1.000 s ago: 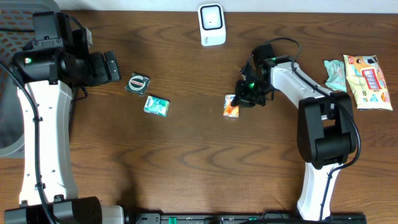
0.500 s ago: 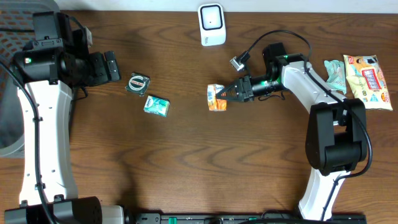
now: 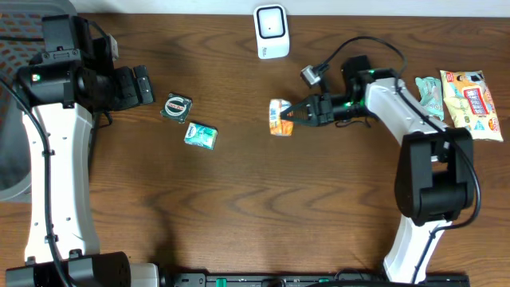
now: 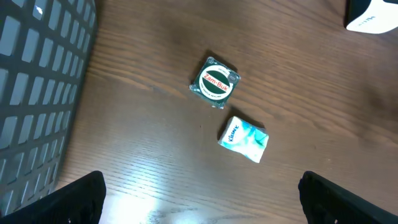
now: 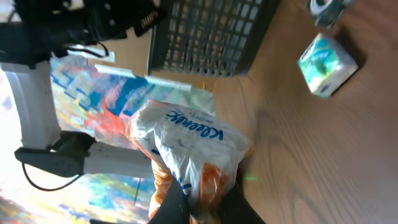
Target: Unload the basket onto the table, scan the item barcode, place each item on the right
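The item is an orange and white Kleenex tissue pack (image 3: pixel 280 116); my right gripper (image 3: pixel 296 115) is shut on its end and holds it up off the table. It hangs below and a little right of the white barcode scanner (image 3: pixel 271 32) at the table's far edge. In the right wrist view the pack (image 5: pixel 186 146) bulges out above the closed gripper (image 5: pixel 208 202), printed face toward the camera. No barcode shows. Far to the left, my left gripper (image 3: pixel 143 84) is open and holds nothing; its view shows the round tin and the teal tissue pack on the wood.
A round green tin (image 3: pixel 176 106) and a teal tissue pack (image 3: pixel 201 135) lie left of centre. Snack packets (image 3: pixel 472 104) and a green pouch (image 3: pixel 429 94) sit at the right edge. A dark mesh basket (image 4: pixel 37 93) stands beyond the left arm.
The right gripper lifted the tissue pack off the table, swung it left and turned it, then edged it up toward the scanner. The left arm stayed still.
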Controlling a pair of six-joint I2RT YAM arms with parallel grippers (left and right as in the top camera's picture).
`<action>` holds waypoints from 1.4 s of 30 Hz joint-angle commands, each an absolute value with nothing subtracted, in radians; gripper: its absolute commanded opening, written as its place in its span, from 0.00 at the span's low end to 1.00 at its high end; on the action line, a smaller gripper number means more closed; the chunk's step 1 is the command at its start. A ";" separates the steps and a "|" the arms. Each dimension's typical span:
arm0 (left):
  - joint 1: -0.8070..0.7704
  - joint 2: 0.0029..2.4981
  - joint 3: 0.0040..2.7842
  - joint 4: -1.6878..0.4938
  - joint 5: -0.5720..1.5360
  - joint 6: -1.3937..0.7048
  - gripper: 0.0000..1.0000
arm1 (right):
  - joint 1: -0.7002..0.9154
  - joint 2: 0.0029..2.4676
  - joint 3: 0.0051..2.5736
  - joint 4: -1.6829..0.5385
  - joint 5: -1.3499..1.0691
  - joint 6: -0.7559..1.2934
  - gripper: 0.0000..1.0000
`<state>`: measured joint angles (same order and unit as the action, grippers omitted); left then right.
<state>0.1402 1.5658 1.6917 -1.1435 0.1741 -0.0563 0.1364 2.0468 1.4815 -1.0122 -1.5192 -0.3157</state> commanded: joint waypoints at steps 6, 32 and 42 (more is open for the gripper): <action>0.141 1.569 1.689 -1.144 0.172 -0.065 0.98 | 0.110 1.947 1.480 -1.018 -1.508 -0.371 0.01; 0.141 1.569 1.689 -1.144 0.172 -0.065 0.98 | 0.199 1.949 1.480 -0.897 -0.456 0.079 0.01; 0.141 1.569 1.689 -1.144 0.172 -0.065 0.98 | 0.331 2.030 1.855 -0.899 -0.081 0.020 0.01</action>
<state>0.1402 1.5658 1.6917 -1.1439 0.1741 -0.0563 0.3206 1.9854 1.6543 -0.8799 -0.2142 0.0303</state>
